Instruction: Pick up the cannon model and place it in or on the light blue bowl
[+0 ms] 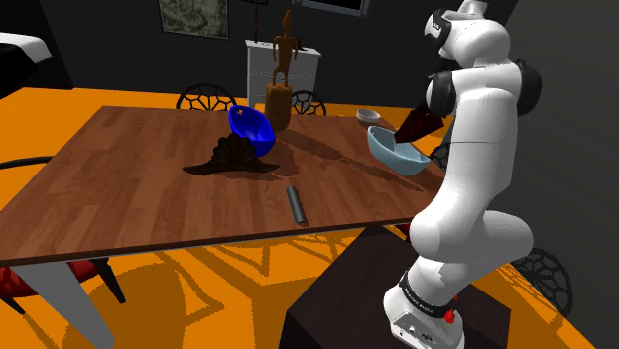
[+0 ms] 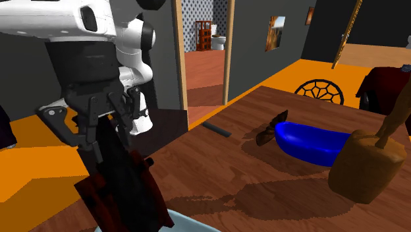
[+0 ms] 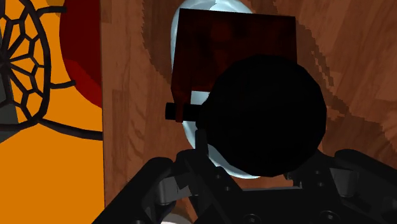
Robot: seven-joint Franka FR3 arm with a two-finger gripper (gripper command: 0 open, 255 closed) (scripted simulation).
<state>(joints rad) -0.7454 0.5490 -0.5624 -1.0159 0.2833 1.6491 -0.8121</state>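
Note:
The cannon model (image 2: 125, 188), dark red with a black barrel, hangs from my gripper (image 2: 109, 132), whose fingers are shut on its upper end. In the shoulder view the cannon (image 1: 418, 124) is just above the light blue bowl (image 1: 397, 152), which stands near the table's right edge. In the wrist view the cannon's dark red body (image 3: 235, 51) and round black end (image 3: 267, 114) cover most of the pale bowl (image 3: 194, 133) directly beneath. A sliver of the bowl's rim (image 2: 191, 224) lies under the cannon in the second exterior view.
On the wooden table (image 1: 129, 198) are a deep blue bowl (image 1: 251, 129), a dark fan-shaped thing (image 1: 235, 157), a wooden figure (image 1: 281, 79), a small grey bowl (image 1: 368, 116) and a dark grey rod (image 1: 296, 203). Chairs stand around it.

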